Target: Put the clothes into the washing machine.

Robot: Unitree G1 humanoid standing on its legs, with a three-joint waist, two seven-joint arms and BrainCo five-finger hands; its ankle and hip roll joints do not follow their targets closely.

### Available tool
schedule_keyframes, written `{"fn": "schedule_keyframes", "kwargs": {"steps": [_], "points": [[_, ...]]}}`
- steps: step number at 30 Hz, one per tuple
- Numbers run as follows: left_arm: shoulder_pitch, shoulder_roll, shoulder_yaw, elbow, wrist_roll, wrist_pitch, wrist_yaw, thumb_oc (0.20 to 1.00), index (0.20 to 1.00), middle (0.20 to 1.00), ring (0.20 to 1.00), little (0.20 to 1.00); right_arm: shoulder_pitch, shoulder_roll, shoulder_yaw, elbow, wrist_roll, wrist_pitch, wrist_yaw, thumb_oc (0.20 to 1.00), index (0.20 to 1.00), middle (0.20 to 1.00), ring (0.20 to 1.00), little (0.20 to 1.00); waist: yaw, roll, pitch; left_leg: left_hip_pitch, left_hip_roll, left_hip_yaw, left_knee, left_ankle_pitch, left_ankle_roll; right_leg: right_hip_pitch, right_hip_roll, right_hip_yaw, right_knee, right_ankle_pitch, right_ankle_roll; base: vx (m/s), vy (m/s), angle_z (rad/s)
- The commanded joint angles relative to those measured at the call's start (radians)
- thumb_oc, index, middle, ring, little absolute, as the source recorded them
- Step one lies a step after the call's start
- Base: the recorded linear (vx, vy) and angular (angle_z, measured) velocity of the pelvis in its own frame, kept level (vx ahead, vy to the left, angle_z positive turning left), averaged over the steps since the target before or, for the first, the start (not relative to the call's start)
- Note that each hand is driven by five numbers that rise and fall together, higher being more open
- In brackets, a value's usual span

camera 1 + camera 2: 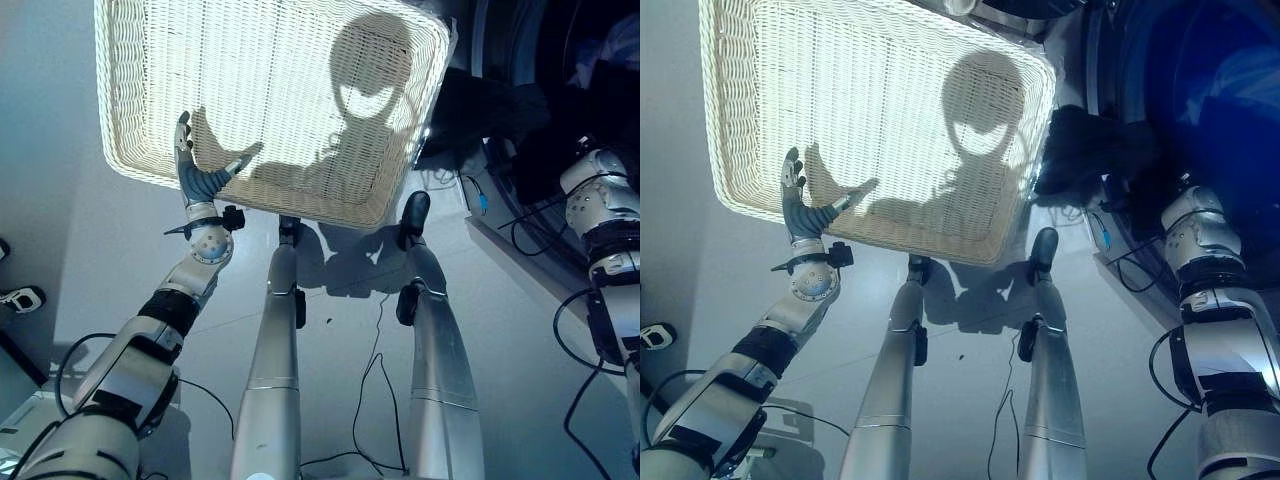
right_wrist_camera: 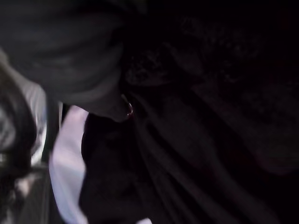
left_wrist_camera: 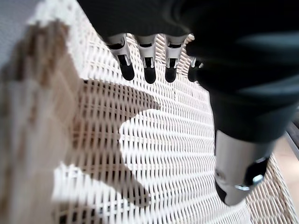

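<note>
Count: one white wicker basket [image 1: 270, 90] at 12 o'clock; one washing machine [image 1: 1170, 90] at 2 o'clock; one dark garment [image 1: 1090, 150] at its opening; one pale cloth [image 2: 65, 154] beside dark fabric.

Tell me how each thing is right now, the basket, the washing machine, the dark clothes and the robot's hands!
Wicker basket: upright above the floor, nothing in it.
Washing machine: door opening uncovered, dark inside.
Dark clothes: bunched at the machine's opening, beside the basket's corner.
Left hand: open, fingers straight, over the basket's near rim.
Right hand: reaches toward the machine; fingers hidden.
</note>
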Motion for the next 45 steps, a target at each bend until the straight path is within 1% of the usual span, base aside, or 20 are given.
{"fn": "schedule_keyframes", "kwargs": {"steps": [1,4,6,10,13,15,16,20,21,22,23,25,26,28,29,30,34,42,43,45], "points": [[0.002,0.029,0.052,-0.01,-0.024,-0.036,0.002,1.0,1.0,1.0,1.0,1.0,0.015,-0.113,0.009,0.038,0.092,-0.078,0.013,0.2,0.2,0.2,0.2,0.2,-0.024,0.009,0.0,0.009,-0.082,0.024,0.019,-0.051,0.089,0.049,0.104,-0.074,-0.019,0.025,0.062,0.0,-0.046,-0.05],[-0.013,0.053,0.036,-0.002,-0.046,-0.029,-0.009,1.0,1.0,1.0,1.0,1.0,-0.004,-0.137,0.021,0.048,0.157,-0.1,0.029,0.2,0.2,0.2,0.2,0.2,-0.023,0.004,0.0,0.018,-0.081,0.019,0.013,-0.052,0.089,0.061,0.105,-0.077,-0.025,0.024,0.06,0.0,-0.063,-0.03],[0.001,0.079,0.032,-0.002,-0.056,-0.037,-0.017,1.0,1.0,1.0,1.0,1.0,-0.036,-0.182,0.031,0.033,0.178,-0.15,-0.022,0.2,0.2,0.2,0.2,0.2,-0.024,-0.002,0.0,0.024,-0.077,0.018,0.014,-0.058,0.086,0.071,0.105,-0.08,-0.029,0.022,0.058,0.0,-0.062,-0.02],[0.109,0.108,0.062,-0.02,-0.061,-0.105,-0.009,1.0,1.0,1.0,1.0,1.0,-0.024,-0.268,-0.004,-0.024,0.09,-0.282,-0.262,0.2,0.2,0.2,0.2,0.2,-0.036,-0.016,0.0,0.039,-0.067,0.017,0.011,-0.067,0.089,0.092,0.117,-0.077,-0.035,0.016,0.052,-0.01,-0.031,-0.02],[0.144,0.107,0.073,-0.037,-0.052,-0.114,0.0,1.0,1.0,1.0,1.0,1.0,-0.001,-0.298,-0.03,-0.075,0.013,-0.291,-0.385,0.2,0.2,0.2,0.2,0.2,-0.042,-0.024,0.0,0.047,-0.063,0.023,0.007,-0.066,0.09,0.101,0.121,-0.075,-0.034,0.014,0.051,0.0,0.0,0.0],[0.148,0.106,0.081,-0.047,-0.051,-0.103,-0.013,1.0,1.0,1.0,1.0,1.0,-0.016,-0.342,-0.021,-0.127,-0.076,-0.232,-0.523,0.2,0.2,0.2,0.2,0.2,-0.044,-0.034,0.0,0.056,-0.062,0.023,0.005,-0.066,0.092,0.111,0.123,-0.074,-0.036,0.009,0.048,0.0,0.0,0.0],[0.144,0.107,0.085,-0.045,-0.055,-0.102,-0.024,1.0,1.0,1.0,1.0,1.0,-0.036,-0.353,-0.005,-0.124,-0.077,-0.213,-0.544,0.2,0.2,0.2,0.2,0.2,-0.044,-0.035,0.0,0.057,-0.063,0.022,0.006,-0.066,0.093,0.112,0.122,-0.074,-0.036,0.007,0.047,0.0,0.0,0.0],[0.124,0.106,0.075,-0.021,-0.072,-0.113,-0.05,1.0,1.0,1.0,1.0,1.0,-0.087,-0.375,0.03,-0.016,-0.037,-0.194,-0.488,0.2,0.2,0.2,0.2,0.2,-0.039,-0.025,0.0,0.061,-0.064,0.017,0.003,-0.06,0.095,0.117,0.121,-0.073,-0.031,-0.002,0.042,0.0,0.003,-0.01],[0.119,0.106,0.07,-0.016,-0.078,-0.117,-0.054,1.0,1.0,1.0,1.0,1.0,-0.094,-0.372,0.039,0.002,-0.042,-0.192,-0.481,0.322,0.322,0.322,0.322,0.322,-0.037,-0.022,0.0,0.062,-0.069,0.014,0.005,-0.061,0.096,0.117,0.119,-0.072,-0.035,0.0,0.042,0.0,0.0,0.0],[0.11,0.105,0.059,-0.009,-0.08,-0.118,-0.053,1.0,1.0,1.0,1.0,1.0,-0.107,-0.366,0.058,0.028,-0.057,-0.172,-0.463,0.915,0.915,0.915,0.915,0.915,-0.034,-0.015,0.0,0.058,-0.07,0.014,0.007,-0.058,0.095,0.116,0.118,-0.072,-0.033,-0.003,0.04,0.0,0.0,0.0],[0.104,0.106,0.051,-0.005,-0.091,-0.116,-0.056,1.0,1.0,1.0,1.0,1.0,-0.105,-0.352,0.074,0.036,-0.068,-0.13,-0.41,1.0,1.0,1.0,1.0,1.0,-0.03,-0.009,0.0,0.056,-0.076,0.011,0.011,-0.057,0.097,0.114,0.116,-0.071,-0.033,-0.003,0.038,0.0,0.0,0.0],[0.097,0.104,0.047,-0.007,-0.093,-0.11,-0.056,1.0,1.0,1.0,1.0,1.0,-0.109,-0.338,0.091,0.038,-0.09,-0.099,-0.402,1.0,1.0,1.0,1.0,1.0,-0.027,-0.004,0.0,0.055,-0.079,0.012,0.012,-0.058,0.098,0.113,0.115,-0.072,-0.033,-0.005,0.037,0.0,0.0,0.0],[0.09,0.102,0.041,-0.005,-0.096,-0.107,-0.056,1.0,1.0,1.0,1.0,1.0,-0.113,-0.325,0.104,0.046,-0.172,-0.046,-0.383,1.0,1.0,1.0,1.0,1.0,-0.026,0.001,0.0,0.054,-0.079,0.014,0.013,-0.057,0.098,0.111,0.112,-0.073,-0.032,-0.004,0.038,0.0,0.0,0.0],[0.08,0.102,0.037,-0.003,-0.101,-0.105,-0.059,1.0,1.0,1.0,1.0,1.0,-0.122,-0.314,0.135,0.023,-0.208,-0.005,-0.377,1.0,1.0,1.0,1.0,1.0,-0.025,0.003,0.0,0.051,-0.082,0.015,0.017,-0.057,0.099,0.109,0.111,-0.072,-0.034,-0.003,0.038,0.0,0.0,0.0],[0.074,0.097,0.034,-0.009,-0.1,-0.1,-0.055,1.0,1.0,1.0,1.0,1.0,-0.132,-0.289,0.177,-0.01,-0.315,0.095,-0.352,1.0,1.0,1.0,1.0,1.0,-0.023,0.007,0.0,0.048,-0.083,0.019,0.018,-0.056,0.098,0.107,0.108,-0.073,-0.038,0.0,0.038,0.0,0.0,0.0],[0.068,0.097,0.031,-0.013,-0.102,-0.094,-0.054,1.0,1.0,1.0,1.0,1.0,-0.142,-0.282,0.212,-0.052,-0.375,0.149,-0.354,1.0,1.0,1.0,1.0,1.0,-0.022,0.008,0.0,0.046,-0.085,0.02,0.017,-0.055,0.101,0.106,0.108,-0.073,-0.039,0.0,0.037,0.0,0.0,0.0],[0.056,0.084,0.03,-0.022,-0.096,-0.086,-0.056,1.0,1.0,1.0,1.0,1.0,-0.166,-0.254,0.31,-0.135,-0.59,0.291,-0.297,1.0,1.0,1.0,1.0,1.0,-0.019,0.015,0.0,0.037,-0.085,0.03,0.023,-0.052,0.101,0.097,0.101,-0.078,-0.031,-0.004,0.038,0.0,0.0,0.0],[0.049,0.078,0.028,-0.022,-0.091,-0.083,-0.053,1.0,1.0,1.0,1.0,1.0,-0.173,-0.248,0.341,-0.158,-0.65,0.32,-0.29,1.0,1.0,1.0,1.0,1.0,-0.018,0.017,0.0,0.033,-0.085,0.032,0.022,-0.05,0.102,0.094,0.1,-0.078,-0.03,-0.005,0.039,0.0,0.0,0.0],[0.024,0.067,0.029,-0.016,-0.082,-0.074,-0.052,1.0,1.0,1.0,1.0,1.0,-0.167,-0.214,0.433,-0.235,-0.912,0.38,-0.201,1.0,1.0,1.0,1.0,1.0,-0.019,0.022,0.0,0.019,-0.082,0.041,0.028,-0.05,0.103,0.078,0.096,-0.083,-0.016,-0.012,0.043,0.0,0.0,0.0],[0.024,0.067,0.029,-0.016,-0.082,-0.074,-0.052,1.0,1.0,1.0,1.0,1.0,-0.167,-0.214,0.433,-0.235,-0.912,0.38,-0.201,1.0,1.0,1.0,1.0,1.0,-0.019,0.022,0.0,0.019,-0.082,0.041,0.028,-0.05,0.103,0.078,0.096,-0.083,-0.016,-0.012,0.043,0.0,0.0,0.0]]}}
